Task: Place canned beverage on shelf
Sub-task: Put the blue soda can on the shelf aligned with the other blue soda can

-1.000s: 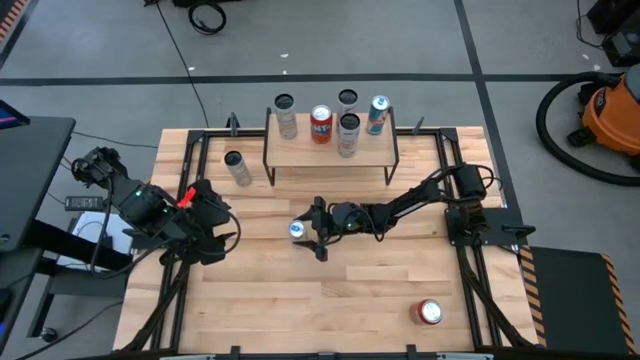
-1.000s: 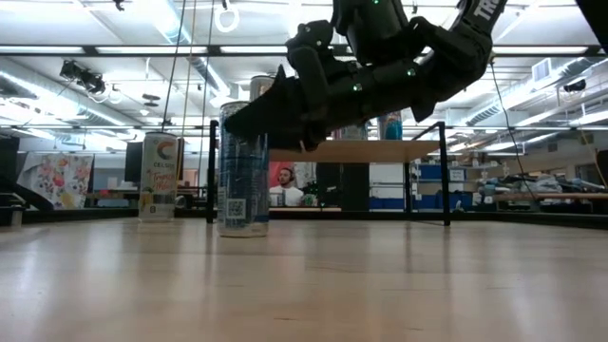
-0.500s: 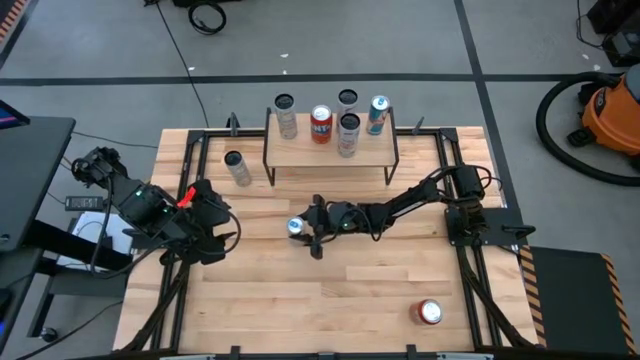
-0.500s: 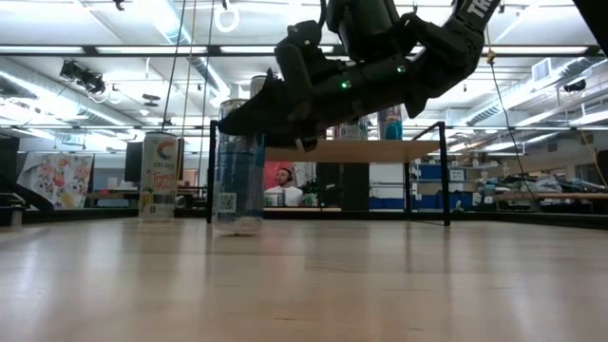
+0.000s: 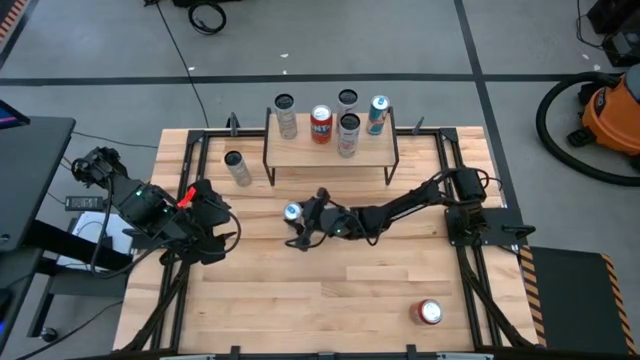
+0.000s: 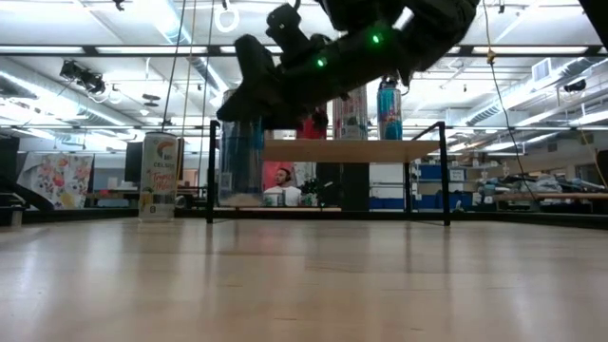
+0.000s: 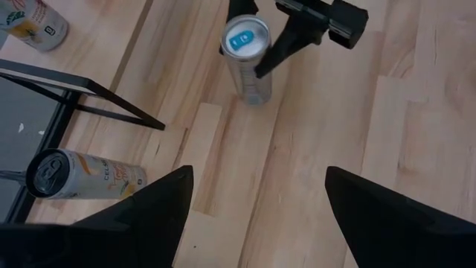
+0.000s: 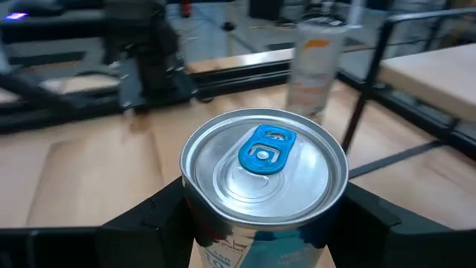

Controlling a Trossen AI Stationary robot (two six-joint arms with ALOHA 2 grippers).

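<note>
My right gripper (image 5: 303, 218) reaches from the table's right to its middle and is shut on a silver can with a blue tab (image 5: 292, 211). The can also shows in the low view (image 6: 240, 166), the right wrist view (image 8: 264, 167) and the left wrist view (image 7: 247, 52). The shelf (image 5: 330, 150) stands at the table's far middle on thin black legs, with several cans upright on its wooden top board (image 6: 356, 150). My left gripper (image 7: 256, 205) is open and empty over the table's left side (image 5: 215, 235). My right gripper pinches the can's upper side wall (image 8: 216, 249) between its two fingers (image 8: 145, 223), just below the rim. The fingers come level from the table's right. The can hangs upright below the gripper, its bottom (image 6: 240, 201) lifted clear of the table.
A white can (image 5: 237, 166) stands on the table just left of the shelf's left legs and shows in the low view (image 6: 159, 176). A red can (image 5: 430, 312) stands near the table's front right corner. Bare wood lies in front of the shelf.
My right gripper has risen with the silver can and gone toward the table's far edge and the shelf. The can, which stood on the table, is now lifted clear and stays upright.
</note>
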